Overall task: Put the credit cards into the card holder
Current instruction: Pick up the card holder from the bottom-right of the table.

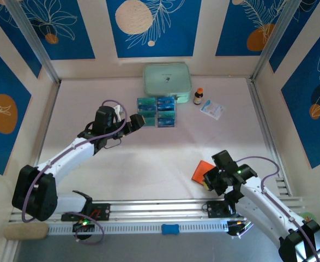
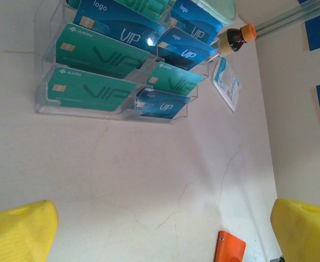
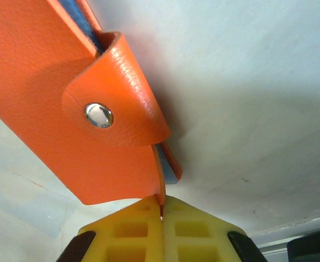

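The orange card holder (image 1: 201,168) lies at the near right of the table, its snap flap closed. My right gripper (image 1: 212,180) is shut on the edge of its cover. Up close, the yellow pads (image 3: 138,229) pinch the thin orange edge of the card holder (image 3: 50,98), with blue lining showing inside. Several teal-blue credit cards (image 1: 157,111) stand in a clear plastic rack (image 2: 45,106) at the back. My left gripper (image 1: 137,123) hangs open just left of the rack, nothing between its yellow fingers (image 2: 18,232). The credit cards (image 2: 102,60) sit ahead of it, with the card holder (image 2: 230,248) low at the right.
A mint-green zip case (image 1: 167,82) stands behind the rack. A small brown bottle (image 1: 198,96) and a white-and-blue sachet (image 1: 212,109) lie to its right. Metal rails run along the table's sides and near edge.
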You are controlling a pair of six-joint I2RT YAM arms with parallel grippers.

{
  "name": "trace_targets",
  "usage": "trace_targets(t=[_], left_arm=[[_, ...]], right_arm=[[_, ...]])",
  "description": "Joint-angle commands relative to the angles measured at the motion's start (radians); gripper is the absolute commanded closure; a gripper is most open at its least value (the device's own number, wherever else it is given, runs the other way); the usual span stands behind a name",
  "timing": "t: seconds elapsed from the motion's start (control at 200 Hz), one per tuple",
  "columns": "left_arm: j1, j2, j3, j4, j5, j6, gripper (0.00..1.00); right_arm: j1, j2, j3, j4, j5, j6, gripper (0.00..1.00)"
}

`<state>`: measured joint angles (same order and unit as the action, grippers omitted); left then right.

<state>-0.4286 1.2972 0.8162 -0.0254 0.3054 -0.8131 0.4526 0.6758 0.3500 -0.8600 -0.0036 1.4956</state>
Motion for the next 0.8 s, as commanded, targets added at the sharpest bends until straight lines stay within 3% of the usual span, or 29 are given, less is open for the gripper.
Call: trace_targets(t=[0.0,0.19,0.535,0.795], left_arm=[[-0.012,-0.012,0.015,0.022,0.005,-0.005,0.0],[-0.012,-0.018,0.01,0.003,-0.008,0.0,0.0],[-0.007,-0.054,0.0,-0.072,-0.019,0.038,0.0],[0.027,-0.113,-0.045,-0.006,0.009,-0.033,0.0]], right_arm=[[0.006,-0.013,0.013,-0.016,0.005,-0.027,1.0],[0.006,0.044,0.153,0.113,-0.013,-0.203,1.0],[0.098,0.385,0.501,0.485,-0.276,-0.495,1.0],[0.166,0.568,0.641,0.816,-0.491,-0.573,1.0]])
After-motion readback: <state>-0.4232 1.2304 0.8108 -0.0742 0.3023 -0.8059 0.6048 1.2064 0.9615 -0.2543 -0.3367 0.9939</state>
